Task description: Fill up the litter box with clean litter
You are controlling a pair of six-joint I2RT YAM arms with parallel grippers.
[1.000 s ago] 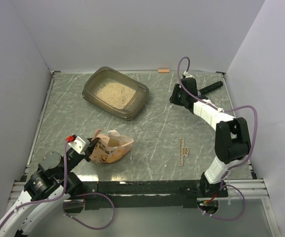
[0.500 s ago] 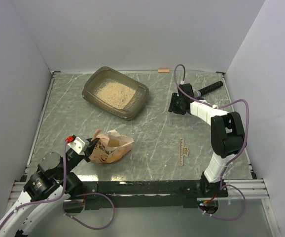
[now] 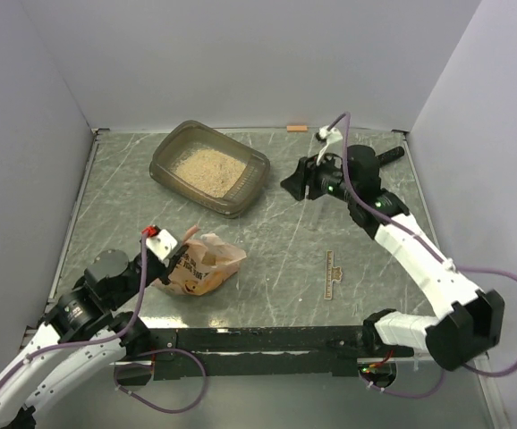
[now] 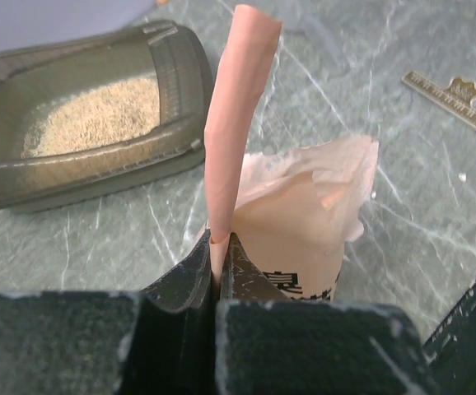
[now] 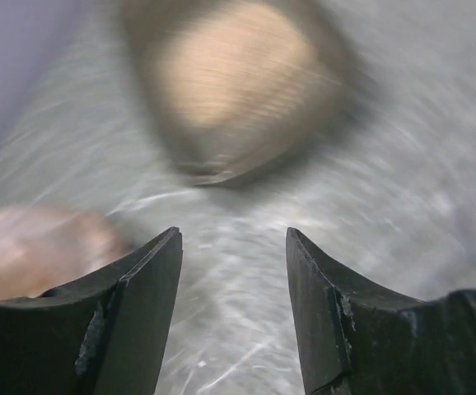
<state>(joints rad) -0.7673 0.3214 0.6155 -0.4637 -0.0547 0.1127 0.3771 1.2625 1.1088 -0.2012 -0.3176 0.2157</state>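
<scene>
The litter box (image 3: 257,164) sits at the back left of the table, a grey-brown tray holding a patch of beige clean litter (image 3: 207,167); the left wrist view shows its wall (image 4: 81,185) and the granules (image 4: 90,115). The orange-pink pouch (image 3: 209,266) lies crumpled near the front left. My left gripper (image 3: 180,259) is shut on a raised flap of the pouch (image 4: 234,107), pinched between the jaws of the left gripper (image 4: 220,239). My right gripper (image 3: 292,186) hovers open and empty, right of the litter box (image 5: 230,90), which is blurred in the right wrist view beyond the right gripper (image 5: 234,234).
A black stick (image 3: 388,156) lies at the back right behind the right arm. A small wooden ruler-like piece (image 3: 335,274) lies on the table right of centre, seen also in the left wrist view (image 4: 456,99). A small orange bit (image 3: 297,128) rests at the back wall.
The right arm has swung left, away from the black stick toward the litter box, and its jaws have widened. The left gripper has shifted slightly right, still pinching the pouch.
</scene>
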